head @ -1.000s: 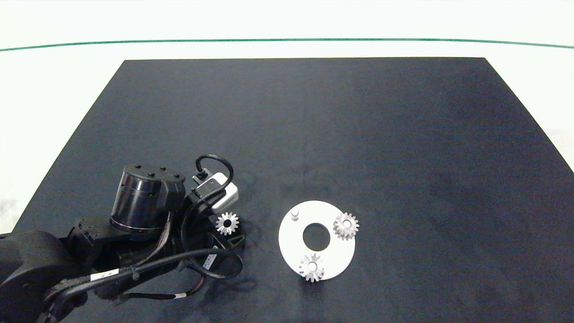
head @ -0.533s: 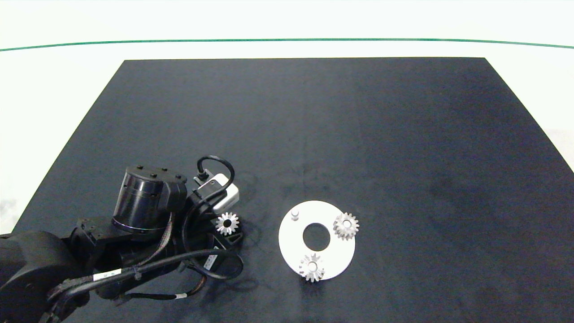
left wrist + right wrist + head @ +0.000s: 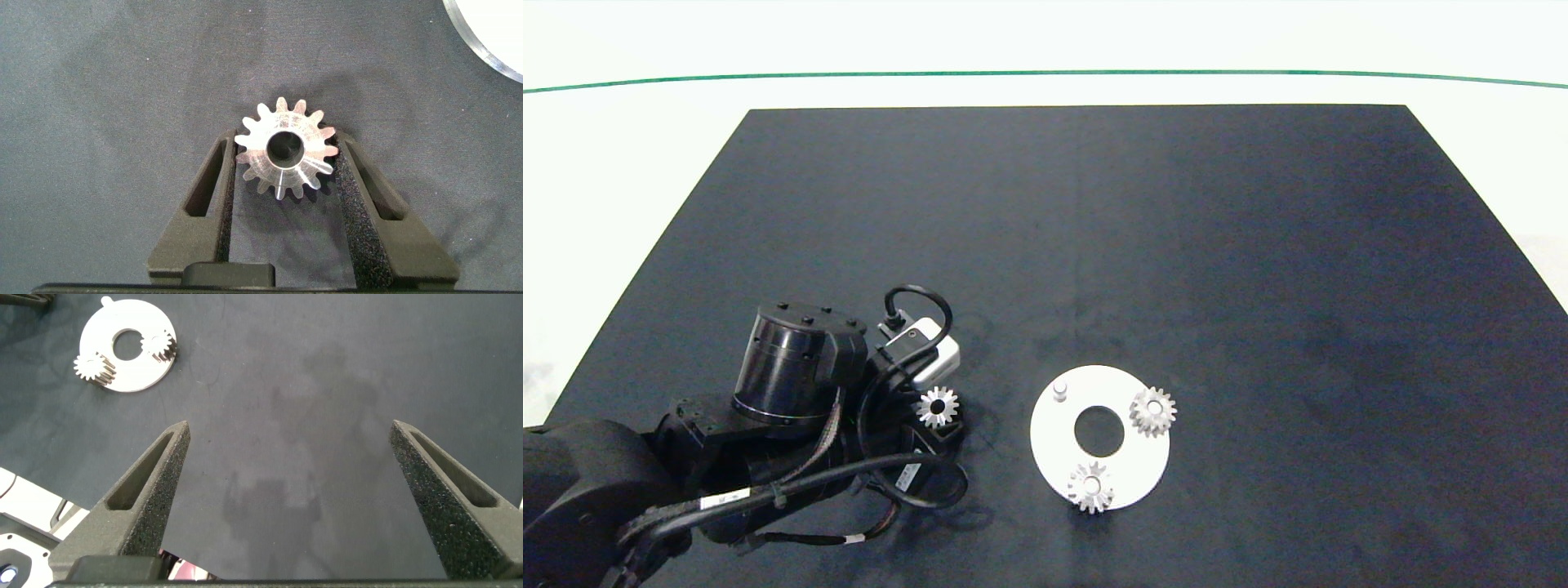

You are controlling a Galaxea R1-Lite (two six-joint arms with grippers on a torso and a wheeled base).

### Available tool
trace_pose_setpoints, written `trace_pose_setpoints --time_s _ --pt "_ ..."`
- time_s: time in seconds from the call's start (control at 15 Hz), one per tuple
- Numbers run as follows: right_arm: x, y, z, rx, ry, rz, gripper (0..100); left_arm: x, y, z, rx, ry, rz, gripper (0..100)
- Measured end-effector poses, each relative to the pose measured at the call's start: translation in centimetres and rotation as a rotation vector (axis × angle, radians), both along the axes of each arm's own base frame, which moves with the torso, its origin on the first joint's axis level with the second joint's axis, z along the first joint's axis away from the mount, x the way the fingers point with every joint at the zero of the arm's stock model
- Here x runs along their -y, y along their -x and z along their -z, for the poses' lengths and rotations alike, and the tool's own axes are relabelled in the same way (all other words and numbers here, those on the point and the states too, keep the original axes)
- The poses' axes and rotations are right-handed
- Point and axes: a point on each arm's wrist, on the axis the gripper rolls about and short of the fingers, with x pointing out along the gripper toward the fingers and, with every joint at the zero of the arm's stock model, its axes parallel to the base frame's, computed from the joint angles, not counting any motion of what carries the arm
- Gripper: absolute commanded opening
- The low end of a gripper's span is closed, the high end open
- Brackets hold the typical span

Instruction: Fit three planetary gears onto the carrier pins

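**Operator:** What does the gear in the left claw look like?

**Observer:** You have a small silver spur gear (image 3: 285, 158) with pointed teeth and a dark round centre hole. The left gripper (image 3: 285, 175) is clamped on it, one padded finger pressed against the teeth on each side. In your head view the same gear (image 3: 938, 407) sits at the tip of the left arm, over the black mat (image 3: 1094, 245), well to the left of the white carrier disc (image 3: 1054, 437).

**Operator:** Any writing on it?

**Observer:** There is a faint engraved marking on the gear's face just beside the hole, but it is too small for you to read. A white label on the arm's cable is likewise unreadable.

**Operator:** And the other gears?

**Observer:** Two are seated on the disc: one gear (image 3: 1152, 412) at its right edge, another gear (image 3: 1091, 487) at its near edge. One bare whitish pin (image 3: 1059, 390) stands upright at the disc's upper left, beside the large central hole.

**Operator:** The right claw?

**Observer:** Your right gripper (image 3: 290, 490) hangs above bare mat with its fingers wide apart, holding nothing, the disc (image 3: 131, 371) far off.
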Motion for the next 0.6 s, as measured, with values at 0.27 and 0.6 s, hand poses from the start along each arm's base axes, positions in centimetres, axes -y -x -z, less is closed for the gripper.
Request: trace_pose_setpoints --time_s 0.27,0.6 --pt "0.0 0.0 0.0 -0.001 0.0 0.0 100 -0.01 -0.01 0.01 0.0 -0.001 0.001 26" --pt "0.0 -0.01 0.02 -0.001 0.0 0.001 100 0.0 -0.02 0.0 0.001 -0.001 0.001 15"
